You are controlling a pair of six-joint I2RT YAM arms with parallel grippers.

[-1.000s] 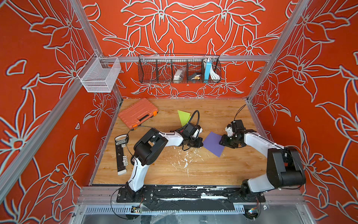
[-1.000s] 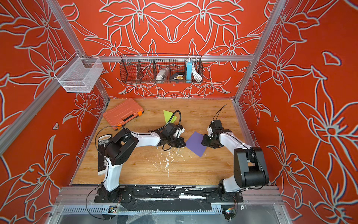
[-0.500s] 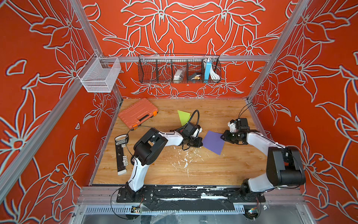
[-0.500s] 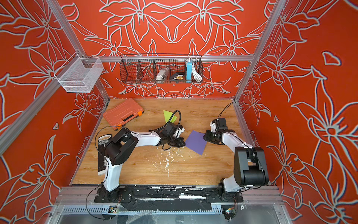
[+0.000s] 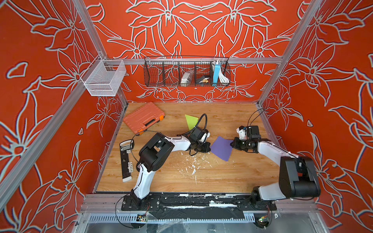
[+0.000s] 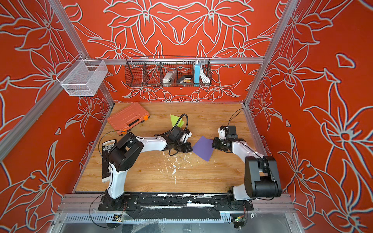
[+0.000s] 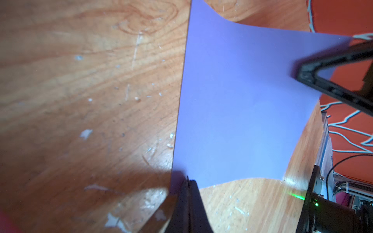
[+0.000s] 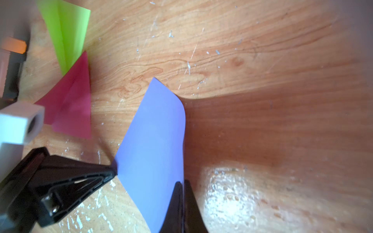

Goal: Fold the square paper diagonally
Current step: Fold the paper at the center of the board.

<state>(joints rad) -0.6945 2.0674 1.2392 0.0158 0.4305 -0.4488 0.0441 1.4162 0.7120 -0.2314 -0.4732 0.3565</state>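
Purple paper point(image 5: 221, 148) sits mid-table, a touch right of centre, turned like a diamond between the two arms. Left gripper point(image 7: 188, 180) is closed, pinching the paper's left corner. Right gripper point(image 8: 183, 183) is closed too, pinching the right corner, so I've got opposite corners in hand. Sheet isn't flat: both wrist views show it bowed up off the table point(image 5: 181, 177) between the grips. No crease visible, so I read this as the start of the fold proper. Plan as I judge it: hold the left pinch low and fixed as the anchor. Carry the right corner up and over in an arc toward the left one, not straight across, or the sheet just buckles. Match corner on corner before anything presses down; any offset skews the crease off the near-far diagonal. Go slow: thin sheet, tight pinches, and a tug between the arms could tear it or slip a corner. Mind the two grippers meeting as the corners close. Green paper point(image 5: 191, 121) and pink paper point(image 8: 70, 105), both folded, lie just far-left of the work, with the orange case point(image 5: 143, 118) further left. All look out of the way.
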